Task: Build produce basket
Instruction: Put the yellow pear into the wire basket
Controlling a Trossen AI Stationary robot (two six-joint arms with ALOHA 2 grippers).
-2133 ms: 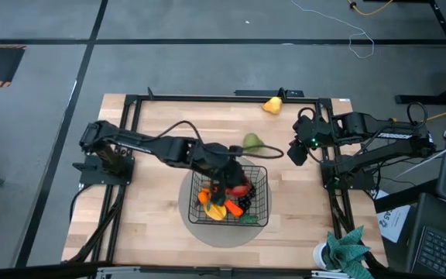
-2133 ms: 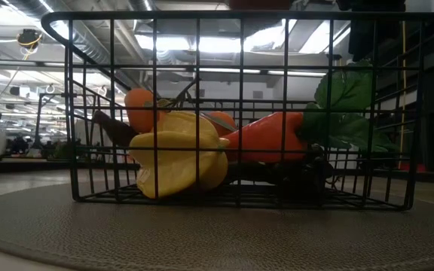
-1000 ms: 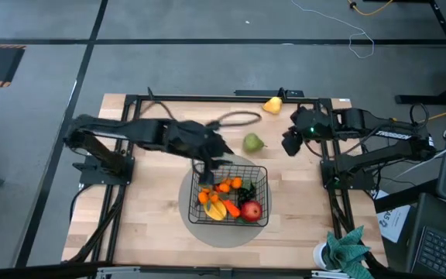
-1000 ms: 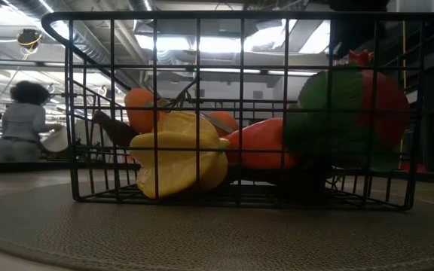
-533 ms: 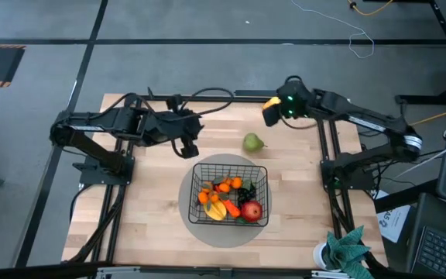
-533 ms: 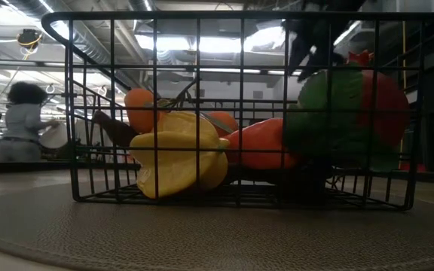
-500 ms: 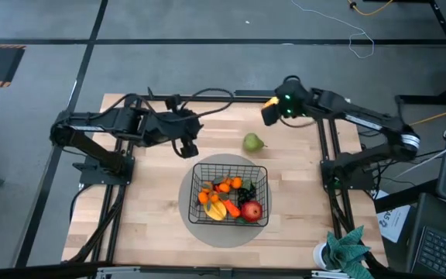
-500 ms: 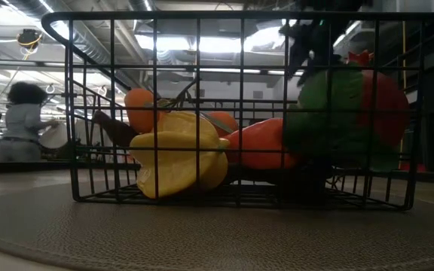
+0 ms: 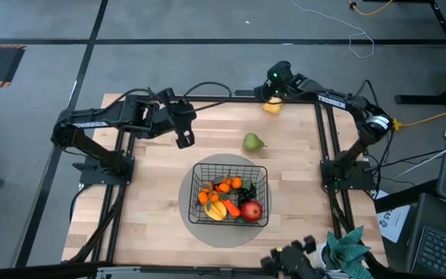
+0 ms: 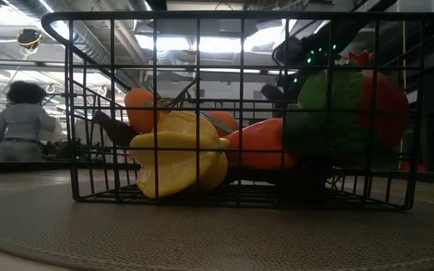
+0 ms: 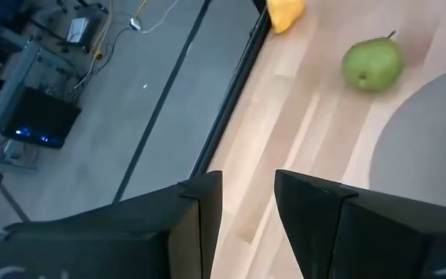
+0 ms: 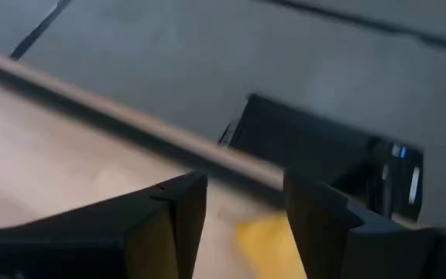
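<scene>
The black wire basket [image 9: 263,177] stands on the round grey mat [image 9: 200,232] near the table's middle. It holds a red apple [image 9: 251,210], small oranges [image 9: 224,186], a carrot [image 10: 266,143], a yellow piece [image 10: 175,162] and dark grapes. A green pear [image 9: 253,142] lies on the wood just beyond the mat. A yellow piece [image 9: 272,107] lies at the far edge. My right gripper [image 9: 270,96] hangs open just over that piece, which shows between its fingers [image 12: 265,242]. My left gripper [image 9: 183,140] stands open over bare wood left of the pear [image 11: 372,63].
A black frame rail [image 9: 207,98] runs along the table's far edge, right behind the yellow piece. A green cloth [image 9: 348,246] and a dark object [image 9: 293,262] sit at the near right corner. A person [image 10: 21,124] stands far back in the room.
My left gripper has drawn back from over the basket toward the table's far left and tipped up more level. My right gripper has swung from beside the pear toward the far edge and come down over the yellow piece. The red apple has gone from my left gripper down into the basket; the other produce has hardly moved.
</scene>
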